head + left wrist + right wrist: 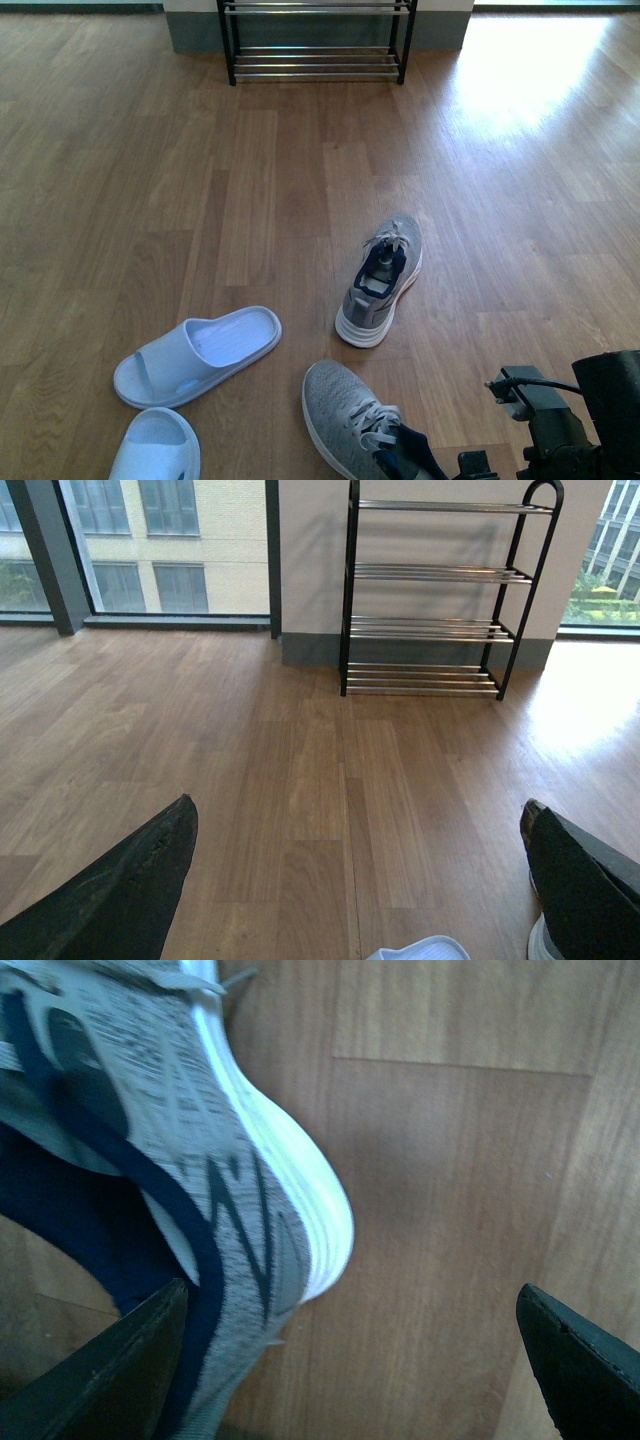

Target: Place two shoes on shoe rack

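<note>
Two grey knit white-soled sneakers on the brown wood floor [150,200], one sneaker [380,283] mid-frame, other sneaker [352,418] bottom centre | black tube-frame shoe rack with silver bars [315,62] top centre, well apart | left claw [358,815] spread over floor | right claw [352,1295] spread too, sneaker heel beside one finger

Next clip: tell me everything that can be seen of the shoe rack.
The shoe rack is a tall open stand with a black, metal-looking tube frame and a rounded top corner. It has four tiers of silver horizontal bars. It stands upright on the wooden floor, close in front of the light wall between the windows. No tier holds a shoe, and nothing else touches it.
</note>
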`<state>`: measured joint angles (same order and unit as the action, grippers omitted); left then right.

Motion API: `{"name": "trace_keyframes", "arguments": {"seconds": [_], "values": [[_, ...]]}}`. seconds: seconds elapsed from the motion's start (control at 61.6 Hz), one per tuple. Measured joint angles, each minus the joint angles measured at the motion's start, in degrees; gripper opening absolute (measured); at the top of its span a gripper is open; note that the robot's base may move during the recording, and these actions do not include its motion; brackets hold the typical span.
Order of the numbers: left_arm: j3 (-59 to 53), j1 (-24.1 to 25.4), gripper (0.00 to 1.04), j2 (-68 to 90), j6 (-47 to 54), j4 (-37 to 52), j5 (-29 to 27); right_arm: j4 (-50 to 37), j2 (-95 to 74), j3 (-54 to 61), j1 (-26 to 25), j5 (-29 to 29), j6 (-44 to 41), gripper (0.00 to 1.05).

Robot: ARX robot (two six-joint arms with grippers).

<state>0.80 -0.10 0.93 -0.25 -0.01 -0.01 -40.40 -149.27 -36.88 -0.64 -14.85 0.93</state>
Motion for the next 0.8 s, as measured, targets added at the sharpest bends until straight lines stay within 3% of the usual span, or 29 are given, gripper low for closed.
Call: {"name": "trace_keyframes", "arguments": {"seconds": [0.178,0.535,0.795], "values": [[0.0,0.0,0.95,0.0,0.0,0.0,0.0,0.42,-1.03,-1.9,3.32,-0.42,0.63,0.95],[0.0,0.0,0.95,0.0,0.0,-0.02,0.0,1.4,-10.99,-12.61,2.19,1.51,0.79,0.95],[0.0,0.0,0.95,0.0,0.0,0.0,0.0,-1.07,-11.39,-12.0,2.16,-1.53,0.87,0.43]]}}
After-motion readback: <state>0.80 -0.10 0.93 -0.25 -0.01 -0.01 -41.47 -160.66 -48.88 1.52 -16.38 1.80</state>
